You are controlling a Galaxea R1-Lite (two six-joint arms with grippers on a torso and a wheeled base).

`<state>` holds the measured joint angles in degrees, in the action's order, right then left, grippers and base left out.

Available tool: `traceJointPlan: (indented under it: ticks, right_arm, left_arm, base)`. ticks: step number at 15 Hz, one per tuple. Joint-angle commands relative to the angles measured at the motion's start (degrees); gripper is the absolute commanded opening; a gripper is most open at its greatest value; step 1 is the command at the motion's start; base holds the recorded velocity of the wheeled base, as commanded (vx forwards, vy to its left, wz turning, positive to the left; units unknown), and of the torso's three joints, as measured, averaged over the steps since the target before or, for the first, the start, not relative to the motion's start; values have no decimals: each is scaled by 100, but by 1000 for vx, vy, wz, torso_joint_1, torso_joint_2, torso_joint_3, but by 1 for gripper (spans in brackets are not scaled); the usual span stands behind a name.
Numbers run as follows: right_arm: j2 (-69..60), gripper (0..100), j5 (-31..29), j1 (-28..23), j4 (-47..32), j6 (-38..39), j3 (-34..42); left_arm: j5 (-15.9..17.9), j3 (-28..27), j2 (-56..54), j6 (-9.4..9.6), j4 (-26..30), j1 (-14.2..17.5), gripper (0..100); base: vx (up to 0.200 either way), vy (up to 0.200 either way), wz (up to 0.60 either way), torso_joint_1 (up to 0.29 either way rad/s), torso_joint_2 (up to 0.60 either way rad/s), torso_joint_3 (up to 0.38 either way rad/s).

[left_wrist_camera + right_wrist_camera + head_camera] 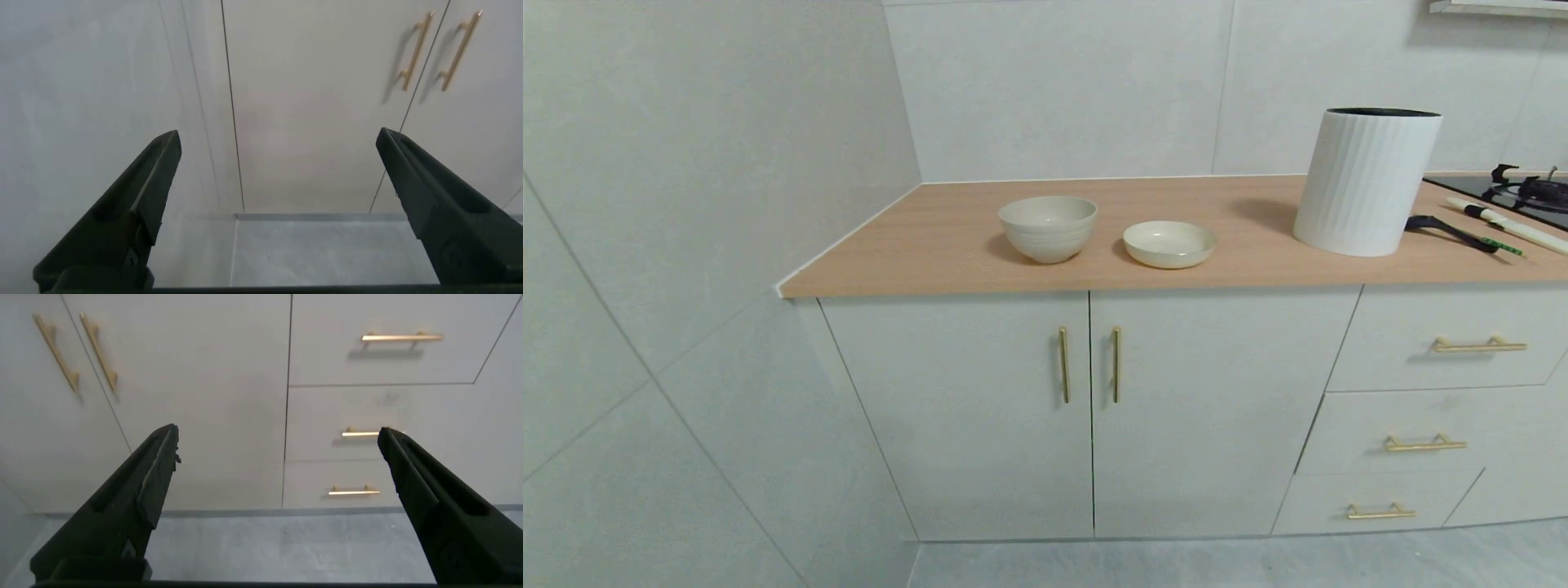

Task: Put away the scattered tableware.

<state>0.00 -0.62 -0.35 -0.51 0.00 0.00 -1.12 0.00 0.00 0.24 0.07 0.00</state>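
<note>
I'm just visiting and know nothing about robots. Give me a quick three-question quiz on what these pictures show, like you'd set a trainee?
1. True or false: the bowl stands inside the dish.
2. On the counter, what stands to the robot's right of the dish?
A. a tall white ribbed container
B. a kettle
C. a stack of plates
3. Fill in: the left gripper and the right gripper are both ____ (open or shut).

Key
1. False: bowl and dish stand side by side, apart.
2. A
3. open
</note>
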Motion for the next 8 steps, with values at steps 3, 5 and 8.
traceJointPlan:
  ticks: [3, 5, 8]
  right_arm:
    - [0, 100, 1, 0, -2, 0, 0]
    - [0, 100, 1, 0, -2, 0, 0]
    - [9, 100, -8, 0, 7, 0, 0]
  left_arm:
    - [-2, 0, 9, -7, -7, 0, 100]
    - [-2, 0, 9, -7, -7, 0, 100]
    - [-2, 0, 9, -7, -7, 0, 100]
  base:
    - [0, 0, 0, -160, 468, 302]
    - [0, 0, 0, -137, 456, 300]
    - [0, 0, 0, -108, 411, 292]
